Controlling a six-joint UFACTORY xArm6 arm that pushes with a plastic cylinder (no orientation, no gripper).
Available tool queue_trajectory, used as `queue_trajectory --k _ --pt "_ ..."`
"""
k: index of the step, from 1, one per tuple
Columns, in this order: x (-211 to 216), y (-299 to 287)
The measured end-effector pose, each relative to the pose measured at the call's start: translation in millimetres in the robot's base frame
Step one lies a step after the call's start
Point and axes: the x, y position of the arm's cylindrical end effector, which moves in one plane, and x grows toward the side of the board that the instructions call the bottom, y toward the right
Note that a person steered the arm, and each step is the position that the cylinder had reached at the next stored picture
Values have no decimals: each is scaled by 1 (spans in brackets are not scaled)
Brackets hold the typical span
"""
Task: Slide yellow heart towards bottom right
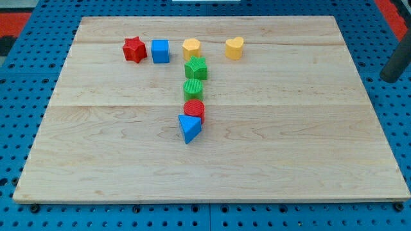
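The yellow heart (234,47) lies near the board's top edge, right of centre. It stands apart from the other blocks, with a small gap to a yellow hexagon (191,48) on its left. My tip (388,78) is the lower end of a dark rod at the view's right edge. It sits off the wooden board (289,147), over the blue pegboard, far to the right of the heart and a little lower.
A red star (135,49) and a blue cube (160,51) lie left of the hexagon. Below it a column runs down: a green star (196,68), a green round block (193,89), a red cylinder (194,109), a blue triangle (189,128).
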Motion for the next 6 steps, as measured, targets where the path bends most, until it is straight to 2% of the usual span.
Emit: queue_trajectory --k 5,6 --pt "-13 -26" --pt "-60 -52"
